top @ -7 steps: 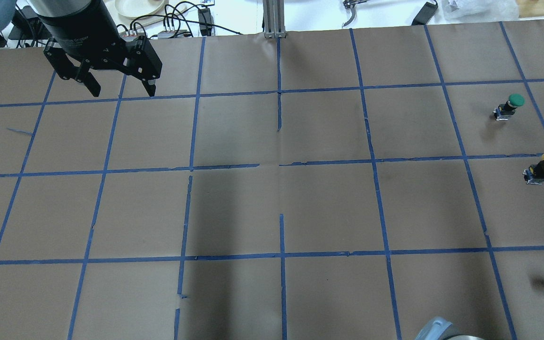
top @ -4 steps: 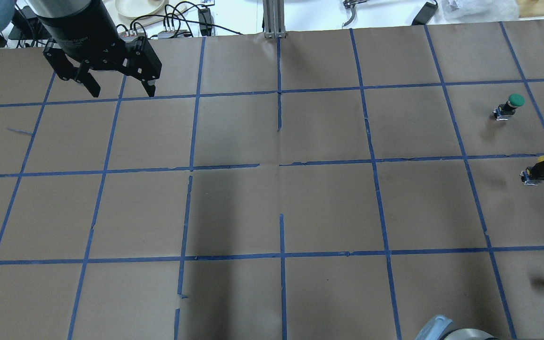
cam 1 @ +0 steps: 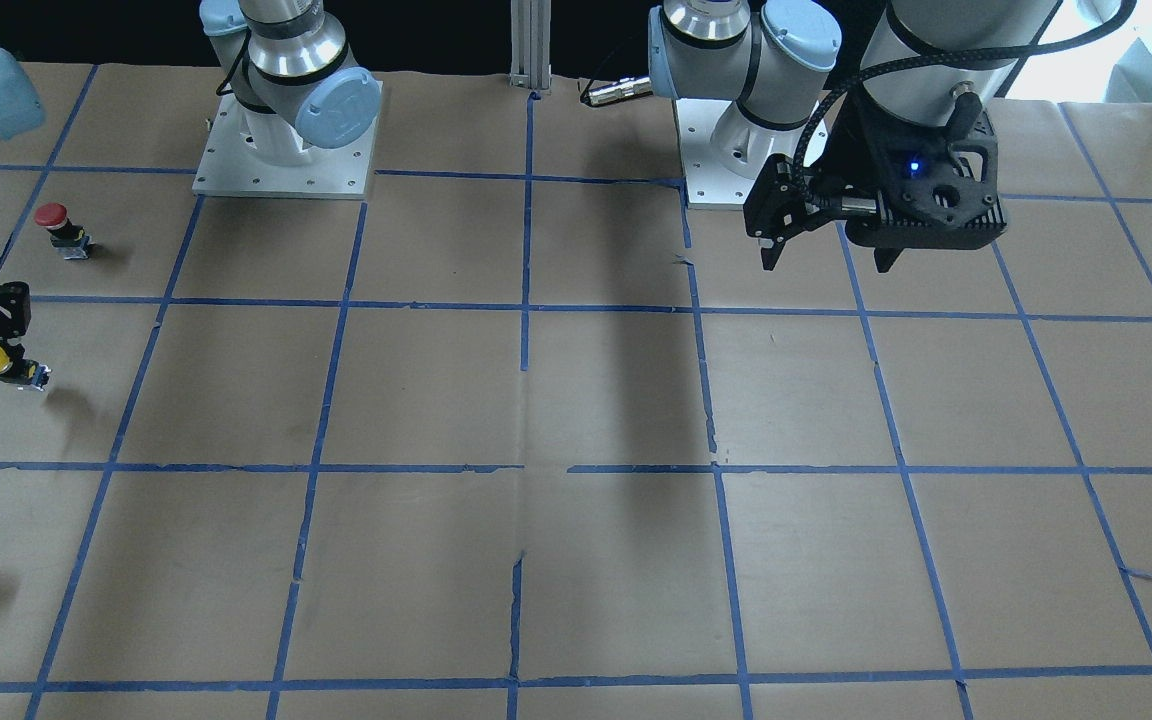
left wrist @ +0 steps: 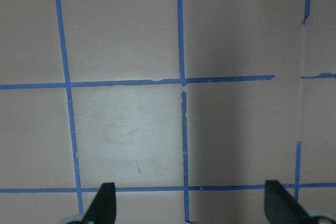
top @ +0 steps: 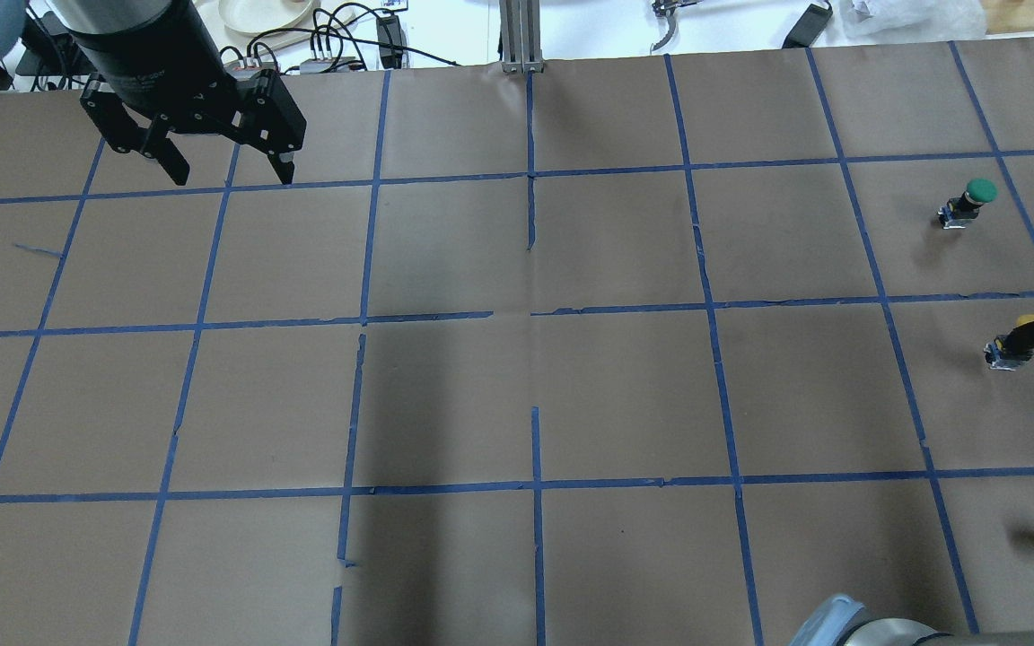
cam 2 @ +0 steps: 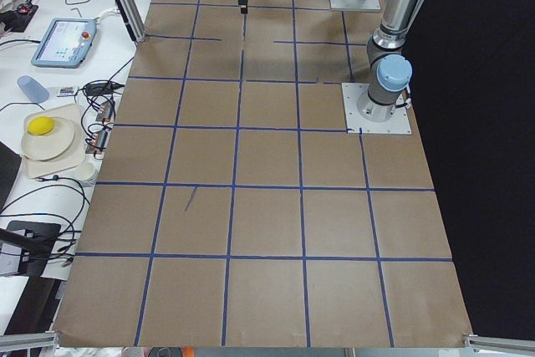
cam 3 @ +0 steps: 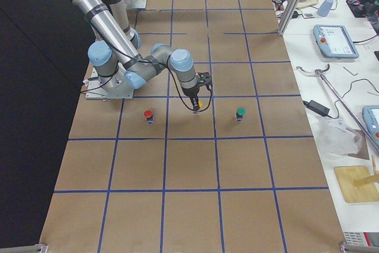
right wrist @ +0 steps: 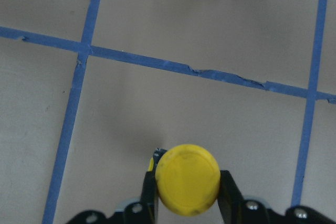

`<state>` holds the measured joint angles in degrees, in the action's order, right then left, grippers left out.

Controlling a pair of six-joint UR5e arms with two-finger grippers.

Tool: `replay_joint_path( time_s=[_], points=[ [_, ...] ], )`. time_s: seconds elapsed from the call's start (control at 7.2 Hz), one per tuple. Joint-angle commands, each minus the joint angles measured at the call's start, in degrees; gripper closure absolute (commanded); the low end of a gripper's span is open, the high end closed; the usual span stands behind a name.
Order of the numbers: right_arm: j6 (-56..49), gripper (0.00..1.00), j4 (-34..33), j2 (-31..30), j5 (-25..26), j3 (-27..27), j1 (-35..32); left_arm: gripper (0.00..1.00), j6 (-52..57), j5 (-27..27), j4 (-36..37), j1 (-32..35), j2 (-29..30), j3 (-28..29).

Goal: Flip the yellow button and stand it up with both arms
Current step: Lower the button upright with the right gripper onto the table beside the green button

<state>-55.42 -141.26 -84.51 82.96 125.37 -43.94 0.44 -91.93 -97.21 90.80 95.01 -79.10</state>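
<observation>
My right tool (right wrist: 189, 198) is clenched on the yellow button (right wrist: 187, 177), gripping it just under the cap. It is at the right end of the desk (top: 625, 395), between a red-capped button (cam 3: 148, 114) and a green-capped button (cam 3: 240, 112). My left tool (top: 234, 175) hangs released over the left half of the desk.

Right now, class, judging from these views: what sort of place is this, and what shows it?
Likely a robotics lab: the right gripper clamps the yellow button at a table gridded with blue tape, and a teach pendant lies beside it.
</observation>
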Motion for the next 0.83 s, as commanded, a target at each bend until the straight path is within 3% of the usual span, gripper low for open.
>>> replay_joint_path(
  time_s=[0.0, 0.14, 0.28, 0.42, 0.69],
  points=[
    [-0.3, 0.91, -2.0, 1.9, 0.0, 0.1, 1.5, 0.00, 0.0, 0.0, 0.0, 0.0, 0.0, 0.0],
    [0.0, 0.87, -2.0, 2.9, 0.0, 0.1, 1.5, 0.00, 0.0, 0.0, 0.0, 0.0, 0.0, 0.0],
    [0.0, 0.72, -2.1, 2.9, 0.0, 0.1, 1.5, 0.00, 0.0, 0.0, 0.0, 0.0, 0.0, 0.0],
    [0.0, 0.32, -2.0, 2.9, 0.3, 0.1, 1.5, 0.00, 0.0, 0.0, 0.0, 0.0, 0.0, 0.0],
    [0.3, 0.01, -1.2, 2.4, 0.8, -0.2, 1.5, 0.00, 0.0, 0.0, 0.0, 0.0, 0.0, 0.0]
  ],
)
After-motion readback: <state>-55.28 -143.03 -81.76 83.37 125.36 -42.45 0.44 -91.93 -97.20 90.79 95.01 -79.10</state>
